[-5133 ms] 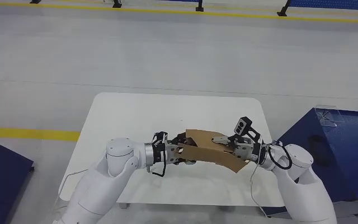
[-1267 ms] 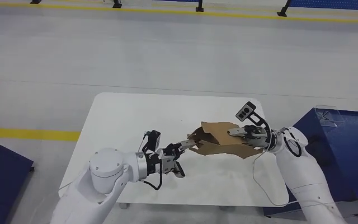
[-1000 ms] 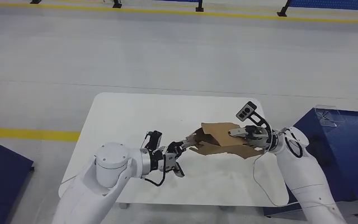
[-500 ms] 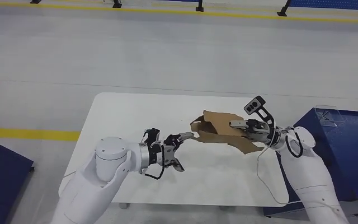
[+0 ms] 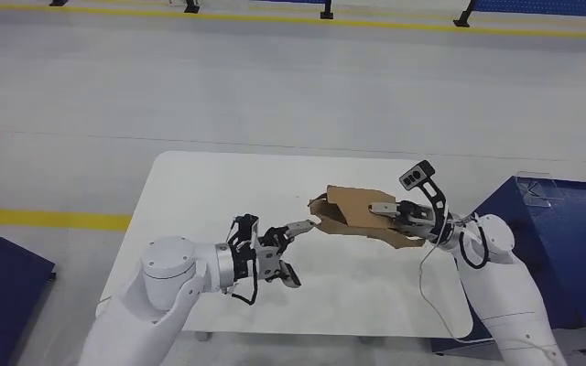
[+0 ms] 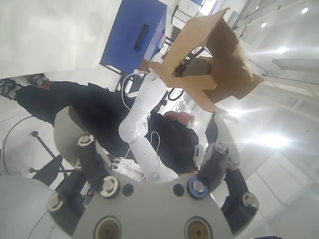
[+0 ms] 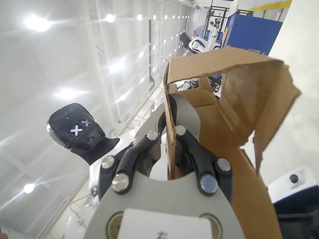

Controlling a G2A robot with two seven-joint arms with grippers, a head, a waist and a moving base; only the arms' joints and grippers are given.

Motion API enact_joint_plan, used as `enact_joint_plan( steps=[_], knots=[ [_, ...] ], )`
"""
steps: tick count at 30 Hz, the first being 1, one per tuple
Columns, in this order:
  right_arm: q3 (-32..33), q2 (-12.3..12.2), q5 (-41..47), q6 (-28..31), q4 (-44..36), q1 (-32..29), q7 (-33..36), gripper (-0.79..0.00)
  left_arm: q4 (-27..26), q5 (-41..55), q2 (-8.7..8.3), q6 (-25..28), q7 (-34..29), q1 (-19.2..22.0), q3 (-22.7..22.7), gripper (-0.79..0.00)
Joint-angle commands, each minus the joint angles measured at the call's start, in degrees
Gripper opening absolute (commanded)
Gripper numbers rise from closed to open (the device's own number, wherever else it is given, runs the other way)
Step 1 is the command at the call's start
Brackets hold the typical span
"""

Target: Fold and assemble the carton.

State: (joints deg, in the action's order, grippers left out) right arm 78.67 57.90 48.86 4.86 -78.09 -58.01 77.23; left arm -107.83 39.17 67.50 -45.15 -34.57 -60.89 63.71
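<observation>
Leftward grip on the carton (image 5: pixel 352 203) had gone: five seconds earlier both grippers clamped a flat, bowed sheet between them, whereas now the left gripper (image 5: pixel 295 252) held nothing, its fingers spread wide. The right gripper (image 7: pixel 170 115) remained closed on one cardboard wall, the panel pinched edge-on between its fingers. Over the last five seconds the right arm had carried the carton a little farther from the robot and toward the right side of the table (image 5: pixel 211 192), where it hung in the air and not on the surface. The left arm had followed it, so that its upper fingertip (image 5: pixel 307 225) sat at the carton's nearest corner; whether it touched the flap or stood just short of it could not be told. In that interval the sheet had also opened out, and the left wrist view showed panels standing at angles to one another around a hollow, with loose flaps at the end. For the task this probably meant the flat blank had been popped into a rough sleeve and one-handed support was enough to hold it. The end flaps were not yet folded in, and the free left gripper seemed placed to push one of them next.
</observation>
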Motion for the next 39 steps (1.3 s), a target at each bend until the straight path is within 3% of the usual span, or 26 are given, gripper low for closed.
enact_joint_plan(
  steps=[1,11,16,25,33,39],
  knots=[
    [-0.04,0.01,-0.15,0.21,-0.43,-0.48,-0.16,-0.785,0.17,-0.47,0.13,-1.79,0.51,1.35,-1.36,0.000],
    [0.28,-0.18,-0.43,-0.21,-1.51,-2.53,1.40,-0.785,2.24,1.31,1.69,-1.46,4.39,3.77,-9.04,0.000],
    [0.63,-0.34,-1.07,-0.45,-2.59,-3.24,1.99,-0.785,3.03,2.78,2.43,-2.29,6.87,5.53,-10.74,0.000],
    [2.38,-0.66,-0.45,-0.98,-3.03,-3.62,2.37,-0.785,2.42,4.43,2.68,0.32,10.27,3.83,-9.89,0.000],
    [2.55,-0.73,-1.24,-0.18,-1.71,-3.07,2.51,-0.785,2.27,5.88,2.34,0.24,9.32,2.72,-7.94,0.000],
    [2.30,-0.76,-1.44,0.17,-1.63,-3.30,3.44,-0.785,2.55,5.71,2.48,-0.37,8.80,3.58,-9.03,0.000]
  ],
)
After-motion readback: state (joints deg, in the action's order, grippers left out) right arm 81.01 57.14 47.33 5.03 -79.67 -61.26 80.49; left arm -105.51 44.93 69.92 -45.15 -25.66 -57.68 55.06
